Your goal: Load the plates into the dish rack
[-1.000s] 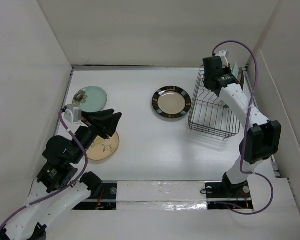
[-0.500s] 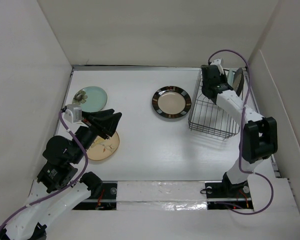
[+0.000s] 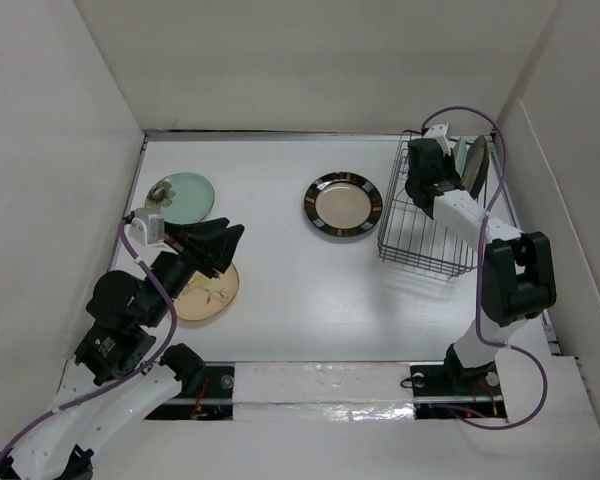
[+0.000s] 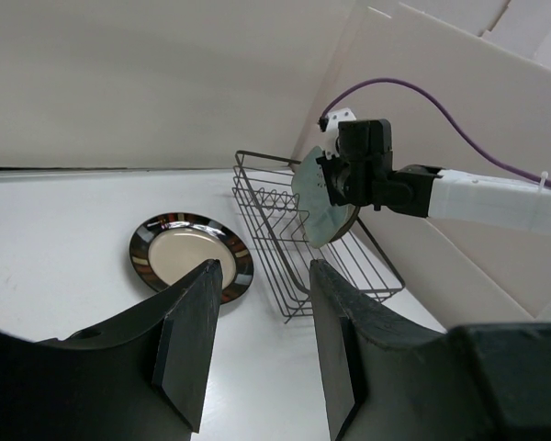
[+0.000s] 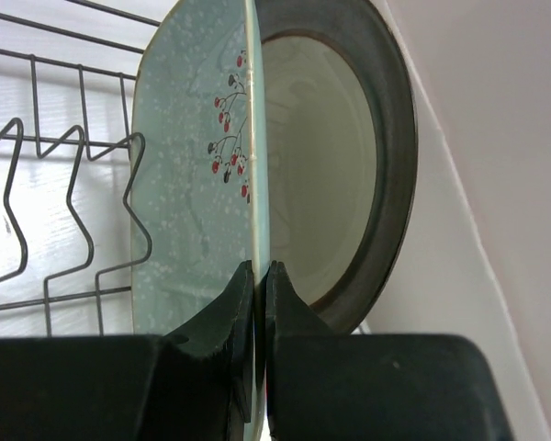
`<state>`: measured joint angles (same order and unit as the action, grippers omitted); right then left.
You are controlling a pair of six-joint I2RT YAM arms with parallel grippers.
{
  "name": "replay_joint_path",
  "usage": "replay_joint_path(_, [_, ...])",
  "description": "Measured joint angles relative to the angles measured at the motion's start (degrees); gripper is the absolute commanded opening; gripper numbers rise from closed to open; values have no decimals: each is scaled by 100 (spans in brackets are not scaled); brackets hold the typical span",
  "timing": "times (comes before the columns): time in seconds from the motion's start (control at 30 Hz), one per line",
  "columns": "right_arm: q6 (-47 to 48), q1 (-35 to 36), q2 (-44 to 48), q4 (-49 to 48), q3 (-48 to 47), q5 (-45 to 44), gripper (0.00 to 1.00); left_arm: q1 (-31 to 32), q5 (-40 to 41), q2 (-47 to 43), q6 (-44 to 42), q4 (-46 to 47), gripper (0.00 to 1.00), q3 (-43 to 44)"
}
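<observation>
When we count the plates, we find five: three lie flat on the table (image 3: pixel 280 280) and two stand on edge at the single rack (image 3: pixel 425 245). Of the flat ones, the round green plate (image 3: pixel 183 197) sits at the far left. The tan plate (image 3: pixel 212 290) lies nearer the arms on the left, part of it hidden under the left arm. The black-rimmed plate (image 3: pixel 343 205) rests mid-table, just left of the rack and apart from it.

There are two arms, each with one gripper. The left gripper (image 3: pixel 230 247) hangs above the far edge of the tan plate with its two fingers spread and nothing between them. Through that gap its wrist camera looks across at the black-rimmed plate and the rack.

The right gripper (image 5: pixel 257 274) is at the rack's far right end, its fingers pressed together on the rim of the other green plate (image 5: pixel 193 184). It holds this plate upright and edge-on, the face with red berries turned left toward the rack's wire prongs. Just beside it on the right stands the grey-rimmed plate (image 5: pixel 349 156), also upright; we cannot tell whether the two touch. Whether the held plate's lower edge rests in the rack is hidden from us.
</observation>
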<state>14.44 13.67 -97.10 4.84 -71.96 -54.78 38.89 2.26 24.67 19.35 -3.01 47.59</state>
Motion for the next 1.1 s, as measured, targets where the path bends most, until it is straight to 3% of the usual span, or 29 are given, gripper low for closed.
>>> replay_joint_path(0.27, [-861,-52,-46,96,114,-26,3,0,0,127,0,-2,40,0])
replay_joint_path(0.37, [-1202,-52,-42,66,245,-83,26,0,2,181,0,-2,40,0])
replay_joint_path(0.43, [-1405,-63,-39,70,341,-55,33,0,0,219,0,0,40,0])
replay_joint_path(0.5, [-1499,-81,-28,74,439,-35,38,0,0,256,0,-2,40,0])
replay_joint_path(0.67, [-1578,-140,168,101,455,127,40,0,2,319,0,-4,40,0])
replay_joint_path(0.73, [-1600,-144,273,127,455,208,49,0,9,345,0,-4,40,0])
replay_joint_path(0.83, [-1655,-144,490,243,452,350,55,0,37,409,0,-7,40,0])
replay_joint_path(1.03, [-1825,-111,1014,573,216,562,64,0,164,640,7,-48,32,0])
replay_joint_path(1.1, [-1932,-61,1257,686,177,728,62,0,249,737,22,-85,22,0])
